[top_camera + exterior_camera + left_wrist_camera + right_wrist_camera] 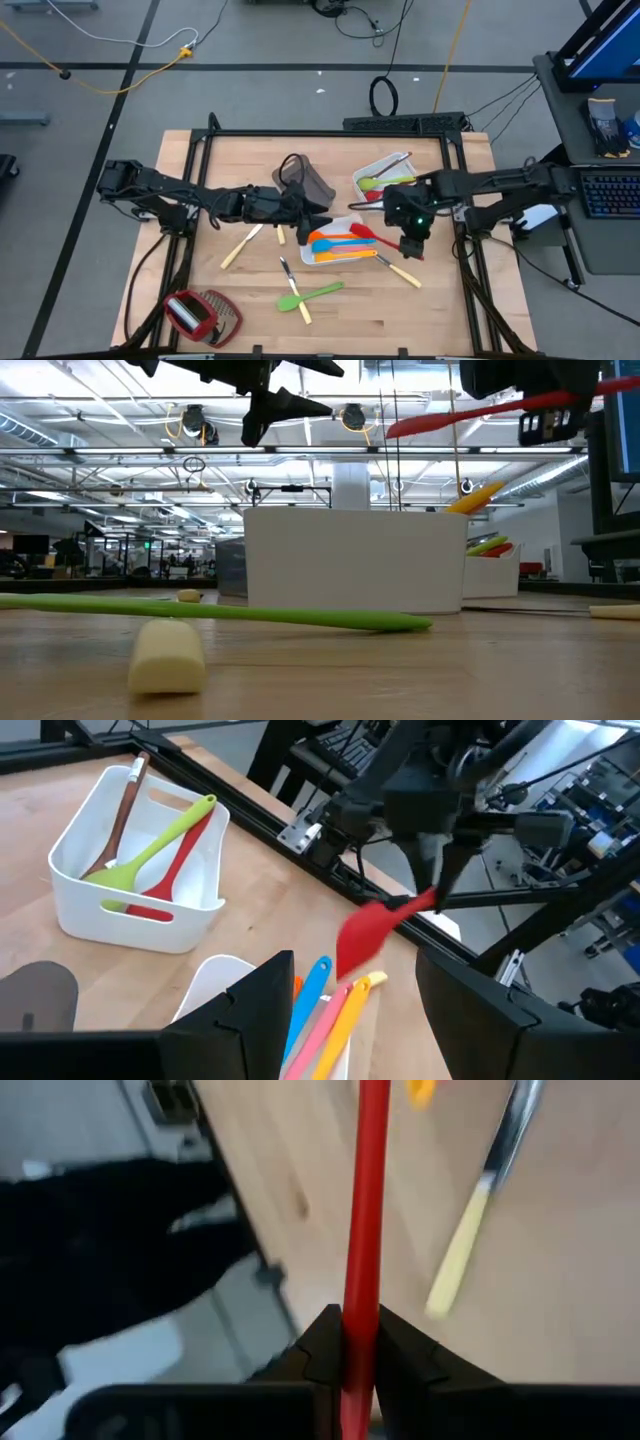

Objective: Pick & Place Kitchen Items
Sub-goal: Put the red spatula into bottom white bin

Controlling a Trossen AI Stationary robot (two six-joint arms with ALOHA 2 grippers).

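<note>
Partway. Right end effector (411,246) clamped on red spatula (375,235), airborne just beside centre tray (345,221). Left end effector (318,226) spread, empty, over tray. Knives, green spoon (312,295) loose on worktop (200,200).

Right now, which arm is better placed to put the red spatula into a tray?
The right. Its pincer is shut on the red spatula, held in the air beside the white tray. The left pincer is open and holds nothing.
</note>
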